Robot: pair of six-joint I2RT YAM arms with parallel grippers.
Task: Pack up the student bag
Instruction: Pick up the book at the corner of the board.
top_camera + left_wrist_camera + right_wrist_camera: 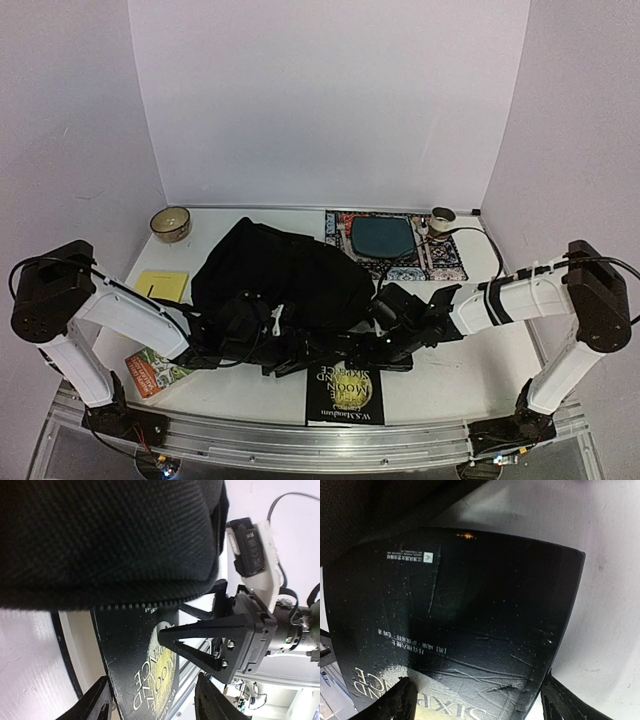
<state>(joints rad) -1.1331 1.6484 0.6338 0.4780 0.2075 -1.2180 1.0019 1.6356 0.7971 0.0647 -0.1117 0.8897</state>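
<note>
The student bag (pixel 280 272), a large black fabric backpack, lies in the middle of the table. A black book titled "The Moon and Sixpence" (pixel 345 395) lies in front of it, its far end under the bag's near edge. My left gripper (pixel 268 340) is open at the bag's near edge. In the left wrist view the bag's zipper edge (pixel 125 605) hangs over the book (pixel 135 660), with the left gripper (pixel 150 690) open and empty. My right gripper (pixel 388 335) is open just above the book (pixel 470 610), its fingers (pixel 395 700) spread across the cover. The bag (pixel 370 510) fills the upper left of the right wrist view.
A bowl (pixel 171 223) stands at the back left. A yellow notepad (pixel 162 285) and a colourful book (pixel 152 372) lie on the left by my left arm. A patterned mat (pixel 440 262) with a teal pad (pixel 383 236) and a small cup is at the back right.
</note>
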